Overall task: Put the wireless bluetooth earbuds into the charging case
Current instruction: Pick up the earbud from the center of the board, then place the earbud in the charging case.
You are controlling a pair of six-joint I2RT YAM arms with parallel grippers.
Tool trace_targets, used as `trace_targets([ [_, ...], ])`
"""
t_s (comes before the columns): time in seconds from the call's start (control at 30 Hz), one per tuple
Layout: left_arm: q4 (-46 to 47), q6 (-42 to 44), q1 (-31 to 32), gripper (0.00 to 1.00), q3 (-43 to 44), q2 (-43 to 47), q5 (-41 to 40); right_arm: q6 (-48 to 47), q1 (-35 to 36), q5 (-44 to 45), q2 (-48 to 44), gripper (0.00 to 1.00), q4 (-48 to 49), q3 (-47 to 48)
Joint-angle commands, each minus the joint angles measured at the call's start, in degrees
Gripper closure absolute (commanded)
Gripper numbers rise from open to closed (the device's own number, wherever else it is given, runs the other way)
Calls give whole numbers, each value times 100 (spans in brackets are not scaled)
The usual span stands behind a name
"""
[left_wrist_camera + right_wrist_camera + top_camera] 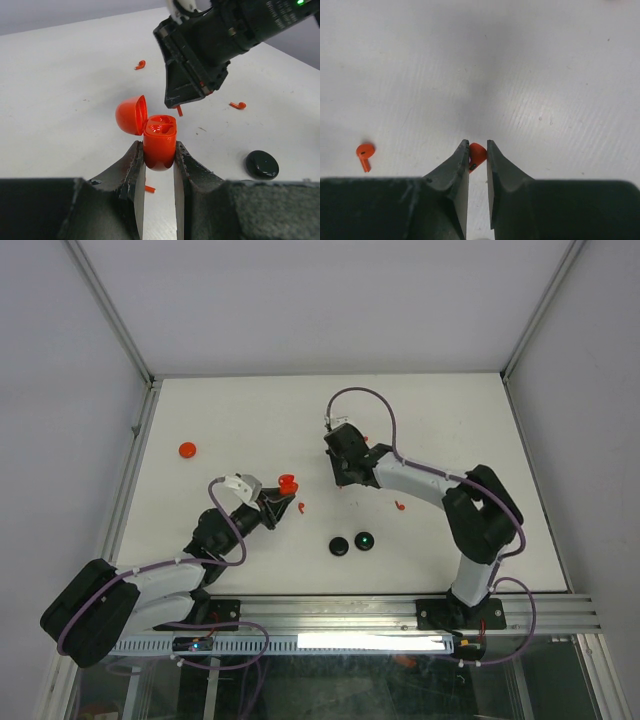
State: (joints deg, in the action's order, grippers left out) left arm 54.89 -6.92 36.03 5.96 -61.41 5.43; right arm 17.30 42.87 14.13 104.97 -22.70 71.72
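While the left jaws clamp the open red case (160, 145), the right jaws pinch a red earbud (477, 154) just right of it.
Both meet mid-worktop (450, 420), well in from every edge. The right wrist view shows the earbud's head between the jaws, while the top view shows only a bit of red there. The left wrist view shows the case's lid (131, 115) tipped left. Two black discs (340, 546) lie nearer.
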Motion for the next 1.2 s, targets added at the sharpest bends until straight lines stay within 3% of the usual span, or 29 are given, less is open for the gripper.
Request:
trace_targets([
  [0.0,849,-151,20,100,-123,-8,-97,-502,196,143,-979,86,903,-339],
  [0.23,1657,-370,26,100,-146,-467,274,-1245,357,53,-2116,86,1887,-955],
  [0.63,2600,-618,24,100,283,-1416,1251,-1719,490,-1163,-3535,85,2886,-1765],
  [0.87,3659,-538,27,100,304,-1912,1835,-1682,602,-1821,-3961,84,3477,-2198],
  [1.17,3880,-519,27,100,531,-1890,2423,-1750,746,-2279,-4270,83,4050,-2672],
])
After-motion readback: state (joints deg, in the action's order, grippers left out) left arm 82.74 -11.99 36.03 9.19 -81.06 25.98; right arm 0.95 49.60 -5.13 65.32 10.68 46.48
